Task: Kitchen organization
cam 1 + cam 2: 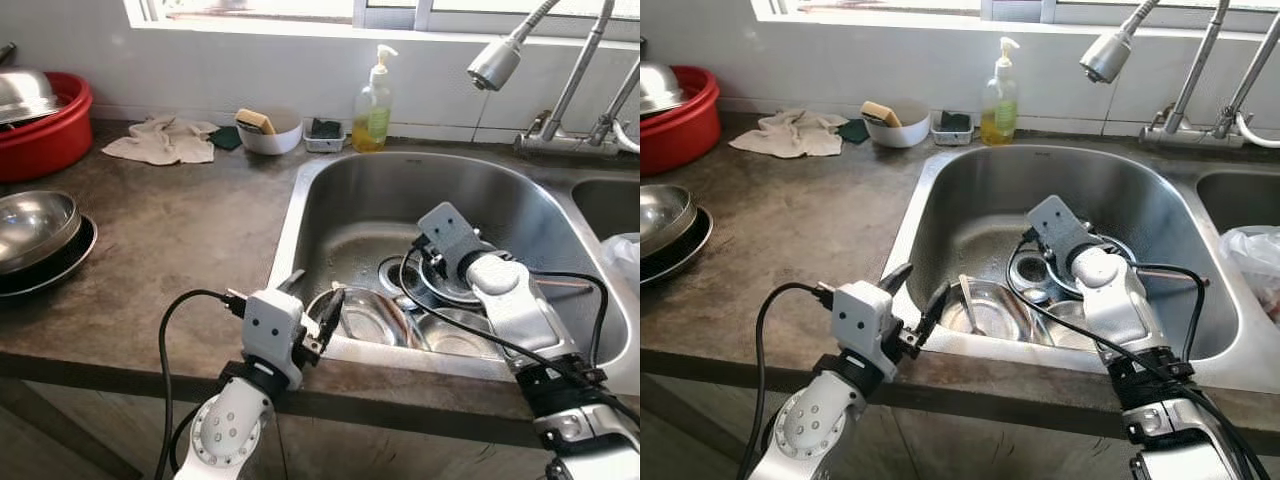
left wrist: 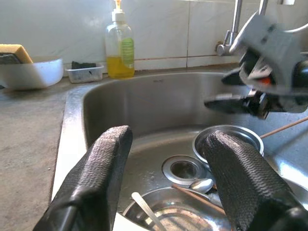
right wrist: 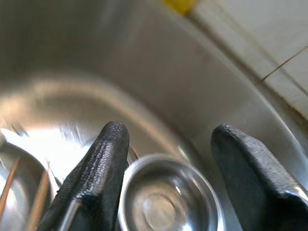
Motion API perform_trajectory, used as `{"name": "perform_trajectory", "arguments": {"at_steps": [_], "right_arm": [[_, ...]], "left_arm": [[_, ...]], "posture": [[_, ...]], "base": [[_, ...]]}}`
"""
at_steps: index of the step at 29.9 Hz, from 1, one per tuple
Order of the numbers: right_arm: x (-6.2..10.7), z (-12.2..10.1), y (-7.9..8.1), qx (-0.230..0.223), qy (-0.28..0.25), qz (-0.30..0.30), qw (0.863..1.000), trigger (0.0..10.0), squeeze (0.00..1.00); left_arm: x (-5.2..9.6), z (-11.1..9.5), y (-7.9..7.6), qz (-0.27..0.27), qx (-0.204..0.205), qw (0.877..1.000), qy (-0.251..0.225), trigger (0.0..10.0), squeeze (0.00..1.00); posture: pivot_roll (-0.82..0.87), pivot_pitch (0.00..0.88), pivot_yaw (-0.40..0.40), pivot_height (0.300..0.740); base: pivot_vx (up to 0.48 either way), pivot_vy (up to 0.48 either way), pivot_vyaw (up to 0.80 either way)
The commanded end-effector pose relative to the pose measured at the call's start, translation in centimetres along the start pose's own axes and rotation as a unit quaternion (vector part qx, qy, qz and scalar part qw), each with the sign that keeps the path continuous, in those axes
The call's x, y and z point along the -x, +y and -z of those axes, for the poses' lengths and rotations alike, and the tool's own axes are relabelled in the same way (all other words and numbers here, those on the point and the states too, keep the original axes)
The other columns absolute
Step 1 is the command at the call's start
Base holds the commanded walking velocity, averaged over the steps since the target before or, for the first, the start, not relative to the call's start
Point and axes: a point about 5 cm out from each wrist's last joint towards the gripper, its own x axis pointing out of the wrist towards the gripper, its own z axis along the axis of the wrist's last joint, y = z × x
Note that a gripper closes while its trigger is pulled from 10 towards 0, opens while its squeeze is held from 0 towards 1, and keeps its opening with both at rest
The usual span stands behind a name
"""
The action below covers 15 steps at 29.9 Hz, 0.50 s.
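Several steel bowls lie in the sink [image 1: 300, 200]. A small steel bowl [image 3: 168, 202] sits near the drain [image 2: 184, 169]. My right gripper [image 3: 168, 139] hangs open high above it, near the level of the sink's rim, holding nothing. A wider steel bowl [image 1: 365, 320] with a utensil in it lies against the sink's front wall. My left gripper [image 1: 315, 295] is open over the sink's front rim, above that bowl and pointing into the basin. A spoon [image 2: 199, 184] and thin chopsticks [image 2: 284, 127] lie among the bowls.
Behind the sink stand a yellow soap bottle [image 1: 372, 110] and a white bowl with a sponge [image 1: 268, 130], with a cloth [image 1: 160, 140] to their left. A red basin [image 1: 45, 125] and stacked steel bowls [image 1: 35, 230] sit on the counter's left. The faucet sprayer [image 1: 495, 62] hangs over the sink.
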Motion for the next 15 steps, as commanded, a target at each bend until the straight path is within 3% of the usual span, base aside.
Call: {"name": "perform_trajectory", "arguments": {"at_steps": [1, 5, 10, 15], "right_arm": [[0.7, -1.3, -0.5, -0.033, -0.045, 0.023, 0.998, 10.0, 0.0], [2.8, -2.9, -0.4, -0.072, -0.108, 0.052, 0.99, 10.0, 0.0], [4.8, -3.1, -0.2, -0.1, -0.134, 0.064, 0.984, 10.0, 0.0], [8.1, -2.0, 2.4, -0.155, -0.161, 0.04, 0.974, 10.0, 0.0]], "left_arm": [[0.0, -0.2, 0.0, 0.0, -0.003, 1.0, -0.002, 10.0, 0.0], [-0.2, -0.2, 0.1, 0.0, -0.005, 1.0, -0.003, 10.0, 0.0], [-0.3, -0.4, 0.3, 0.002, -0.009, 1.0, -0.007, 10.0, 0.0], [0.1, -0.4, 0.3, 0.0, -0.007, 1.0, -0.004, 10.0, 0.0]], "posture": [[0.17, 0.089, -0.042, 0.74], [0.16, 0.08, -0.033, 0.74], [0.16, 0.07, -0.033, 0.74], [0.14, 0.058, -0.024, 0.74]], "base": [[0.0, 0.0, 0.0], [0.0, 0.0, 0.0], [0.0, 0.0, 0.0], [0.0, 0.0, 0.0]]}}
